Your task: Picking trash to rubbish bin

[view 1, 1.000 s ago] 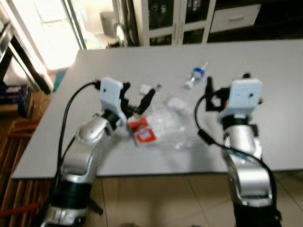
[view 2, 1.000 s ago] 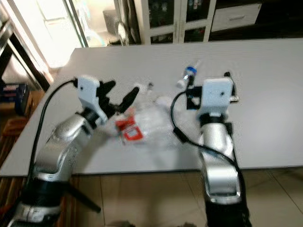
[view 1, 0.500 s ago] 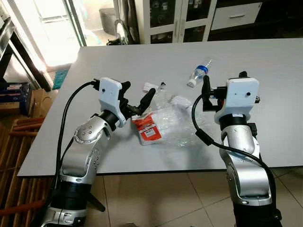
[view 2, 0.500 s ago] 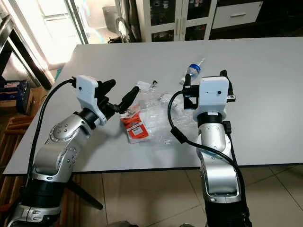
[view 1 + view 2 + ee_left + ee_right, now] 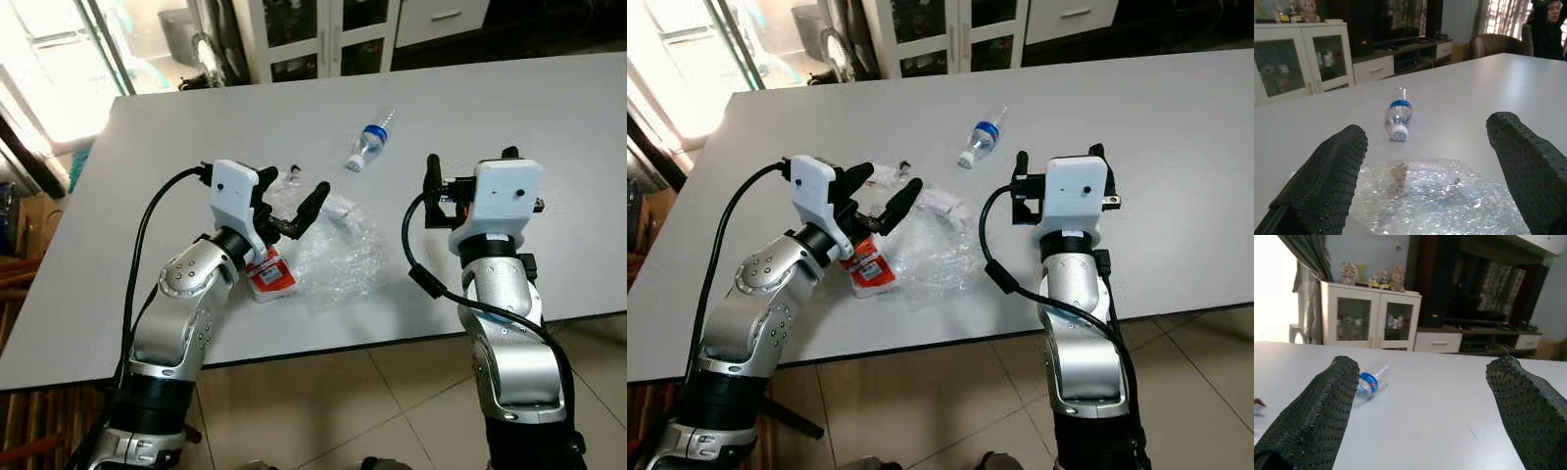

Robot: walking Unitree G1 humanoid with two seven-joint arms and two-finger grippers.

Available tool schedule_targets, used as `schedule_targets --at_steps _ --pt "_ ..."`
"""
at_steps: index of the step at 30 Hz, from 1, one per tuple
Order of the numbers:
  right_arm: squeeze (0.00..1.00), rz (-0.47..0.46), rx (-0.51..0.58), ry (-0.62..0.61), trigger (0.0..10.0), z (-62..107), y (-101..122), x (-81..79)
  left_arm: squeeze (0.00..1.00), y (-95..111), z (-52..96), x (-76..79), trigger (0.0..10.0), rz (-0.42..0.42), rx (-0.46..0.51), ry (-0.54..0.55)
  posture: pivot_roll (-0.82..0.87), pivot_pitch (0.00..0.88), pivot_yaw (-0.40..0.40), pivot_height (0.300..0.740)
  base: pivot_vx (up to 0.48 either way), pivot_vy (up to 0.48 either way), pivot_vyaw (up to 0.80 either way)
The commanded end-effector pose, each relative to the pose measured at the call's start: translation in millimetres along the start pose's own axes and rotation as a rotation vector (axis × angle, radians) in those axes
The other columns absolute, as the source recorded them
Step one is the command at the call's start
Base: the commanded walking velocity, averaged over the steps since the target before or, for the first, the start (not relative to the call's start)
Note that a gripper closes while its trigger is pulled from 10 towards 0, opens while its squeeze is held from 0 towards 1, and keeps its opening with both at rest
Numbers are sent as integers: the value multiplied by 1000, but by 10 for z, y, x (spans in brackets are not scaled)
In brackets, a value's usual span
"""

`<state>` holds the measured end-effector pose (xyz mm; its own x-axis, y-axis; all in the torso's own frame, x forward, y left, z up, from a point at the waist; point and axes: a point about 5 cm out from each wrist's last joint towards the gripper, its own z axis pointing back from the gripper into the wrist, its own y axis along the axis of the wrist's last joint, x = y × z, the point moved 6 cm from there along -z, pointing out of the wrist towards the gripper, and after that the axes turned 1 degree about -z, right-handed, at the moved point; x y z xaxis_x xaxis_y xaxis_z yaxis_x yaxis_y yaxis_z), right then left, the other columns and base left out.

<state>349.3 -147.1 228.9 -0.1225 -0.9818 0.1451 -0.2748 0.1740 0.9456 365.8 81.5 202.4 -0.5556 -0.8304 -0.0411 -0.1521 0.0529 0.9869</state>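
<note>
While both arms reach over the near edge of the pale grey counter (image 5: 549,127), the left eye view shows the left end effector (image 5: 291,209) poised with its black fingers spread well above a crumpled sheet of clear bubble wrap (image 5: 338,259), beside a red and white packet (image 5: 268,275) that lies partly under the arm; this placement suggests the wrap is the first piece of trash to be grasped. The right end effector (image 5: 468,168) is raised to the right of the wrap, fingers parted and holding nothing, probably waiting its turn. A small clear plastic bottle with a blue band (image 5: 368,145) lies on its side farther back, well apart from both. In the left wrist view, the wrap sits between and below the spread fingers (image 5: 1327,171), the bottle (image 5: 1397,114) beyond it. In the right wrist view, the open fingers (image 5: 1317,406) frame bare counter, with the bottle (image 5: 1369,380) off toward one finger.
</note>
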Motion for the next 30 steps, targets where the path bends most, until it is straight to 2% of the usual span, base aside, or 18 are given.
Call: schedule_targets --at_steps 1,16,22,30 --pt "0 -1 22 5 10000 -11 69 -22 0 67 9 5 10000 -13 21 -13 12 92 64 740 450 0 0" --pt "0 2 30 11 10000 -33 86 -40 0 67 6 27 10000 -19 24 -29 16 84 61 740 452 0 0" --pt "0 5 32 14 10000 -43 94 -41 0 42 7 -16 10000 -34 12 -1 14 85 60 740 434 0 0" --pt "0 7 29 15 10000 -31 87 -49 0 46 23 -9 10000 -7 21 -9 13 86 59 740 0 0 0"
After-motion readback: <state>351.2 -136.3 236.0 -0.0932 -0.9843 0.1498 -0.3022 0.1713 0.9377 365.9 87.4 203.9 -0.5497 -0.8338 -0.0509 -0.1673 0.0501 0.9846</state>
